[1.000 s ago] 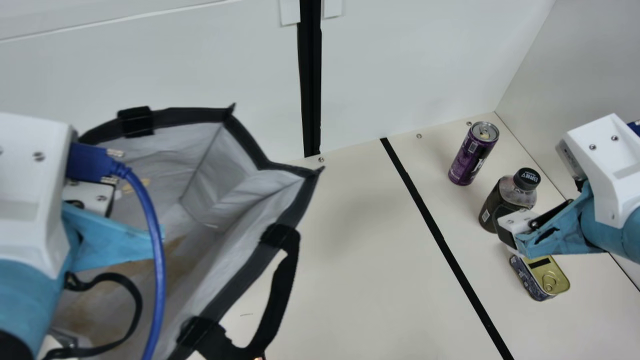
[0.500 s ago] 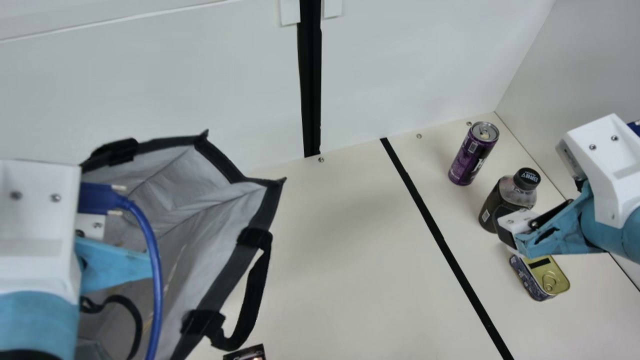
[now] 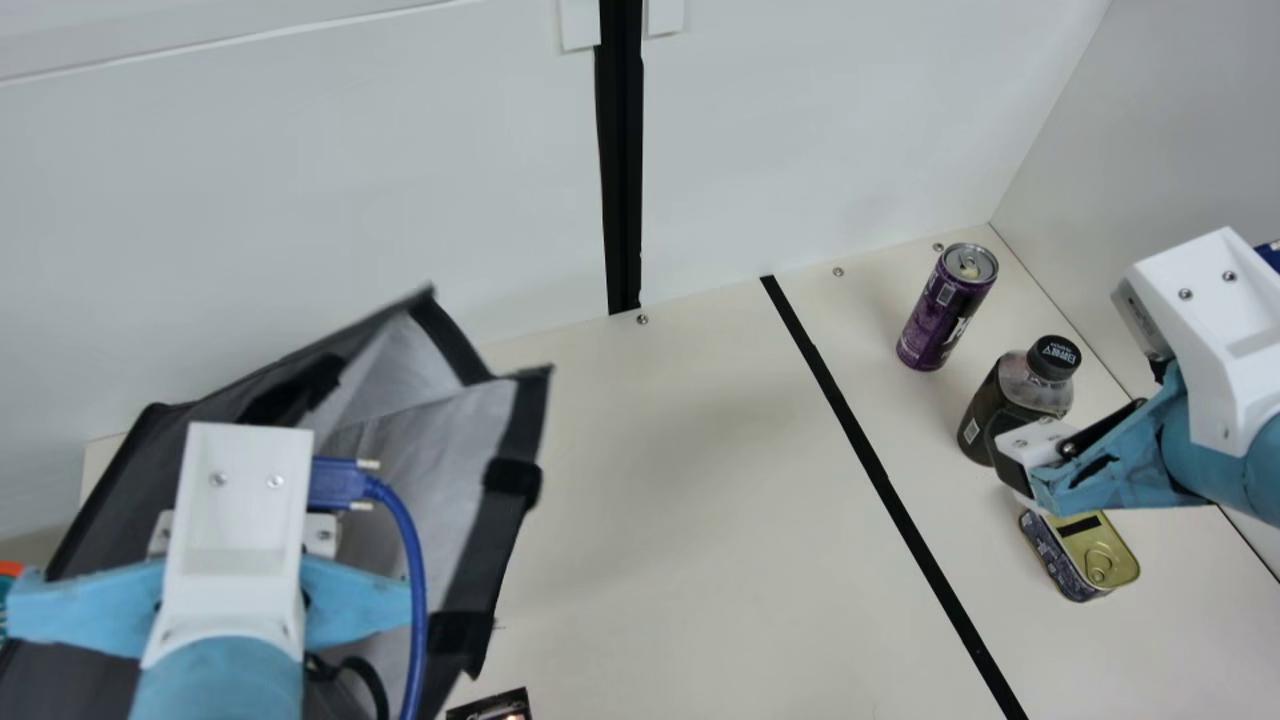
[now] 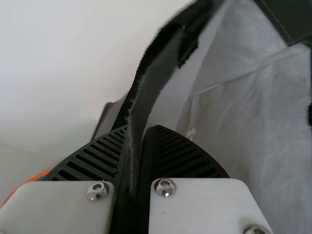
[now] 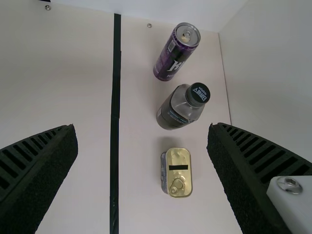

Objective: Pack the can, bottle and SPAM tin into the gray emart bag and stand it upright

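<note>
L pincer point(image 4: 141, 130): clamped on bag strap point(image 4: 157, 73), pads pinched nearly together w/ the webbing between.
Bag point(image 3: 460, 455): hangs off to R-arm side of & around L pincer, tilted, mouth skewed. Being lowered now.
R pincer point(image 5: 142, 126): wide, nothing in it, parked over the goods.
Tin point(image 3: 1095, 560): below R pincer, on table point(image 3: 700, 500), lid up, outside bag.
Btl point(image 3: 1010, 400): upright, just past R pincer, between tin & can point(image 3: 945, 310).
Can: upright, farthest of the 3 from R pincer.
Strap risk: uneven one-side pull could slip webbing out or tip bag over.
Mouth risk: if walls fold in, drops would hit rim & miss.
Cable point(image 3: 415, 590) risk: loops by L pincer over bag, might snag rim on retract.
Btl risk: tall, close to R pincer; sloppy approach to tin could topple it, maybe into can.
</note>
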Robot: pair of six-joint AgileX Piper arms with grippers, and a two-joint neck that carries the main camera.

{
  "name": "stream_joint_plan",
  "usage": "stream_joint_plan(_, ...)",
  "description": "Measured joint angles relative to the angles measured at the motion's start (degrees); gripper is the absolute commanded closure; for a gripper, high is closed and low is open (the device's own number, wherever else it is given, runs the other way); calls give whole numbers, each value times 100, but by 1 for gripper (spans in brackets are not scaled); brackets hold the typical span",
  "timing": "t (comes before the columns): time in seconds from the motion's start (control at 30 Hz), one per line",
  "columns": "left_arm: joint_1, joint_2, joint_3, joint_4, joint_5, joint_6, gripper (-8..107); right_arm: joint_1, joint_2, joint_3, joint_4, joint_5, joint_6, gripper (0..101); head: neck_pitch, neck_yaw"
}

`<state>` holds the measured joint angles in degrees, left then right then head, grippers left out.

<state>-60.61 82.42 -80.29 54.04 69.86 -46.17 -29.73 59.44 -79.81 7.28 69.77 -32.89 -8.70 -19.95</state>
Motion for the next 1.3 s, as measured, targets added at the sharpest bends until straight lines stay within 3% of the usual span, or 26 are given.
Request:
stream_joint_plan(0.3, -441, 15, 243, -255, 0, -565, 107, 0, 0, 0, 0, 0, 0, 6, 0, 0)
stream_joint_plan(0.7, -984, -153, 199, -854, -22, -1029, 107, 0, 0, 0, 0, 0, 0, 6, 0, 9)
stream_joint_plan(1.3, 44, -443, 1037, -2136, -1577, -642, 107, 0, 0, 0, 0, 0, 0, 6, 0, 9)
